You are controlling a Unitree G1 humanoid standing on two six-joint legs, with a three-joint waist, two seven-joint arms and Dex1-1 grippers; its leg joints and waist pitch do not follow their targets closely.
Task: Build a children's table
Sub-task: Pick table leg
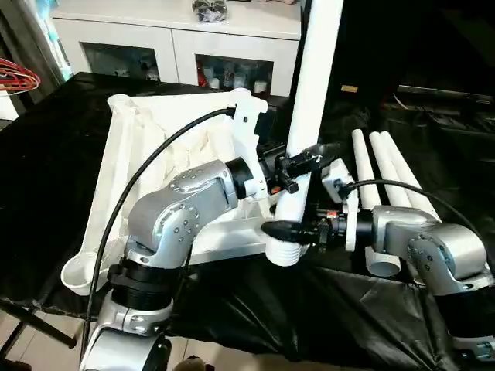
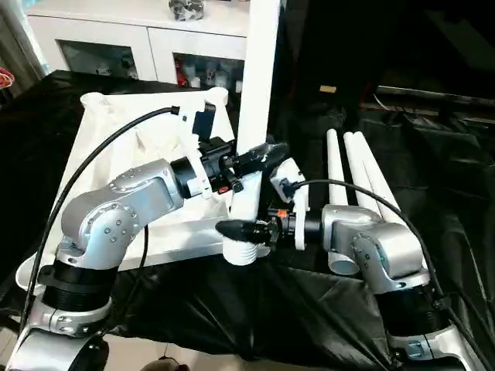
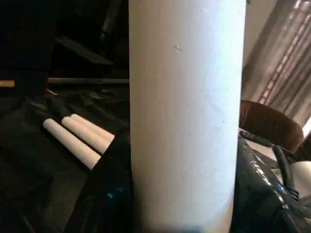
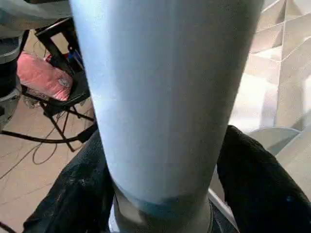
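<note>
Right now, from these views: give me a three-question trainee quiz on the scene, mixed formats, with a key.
1. True or false: the upright leg stands at a corner of the upside-down table top.
2. How many spare legs lie on the black-covered table?
A) one B) three C) five
3. Fill in: the left claw grips the upright leg ____ than the right claw.

Key: 1 true; 2 B; 3 higher. Both claws are around that leg, the right one just above its ribbed bottom end.
</note>
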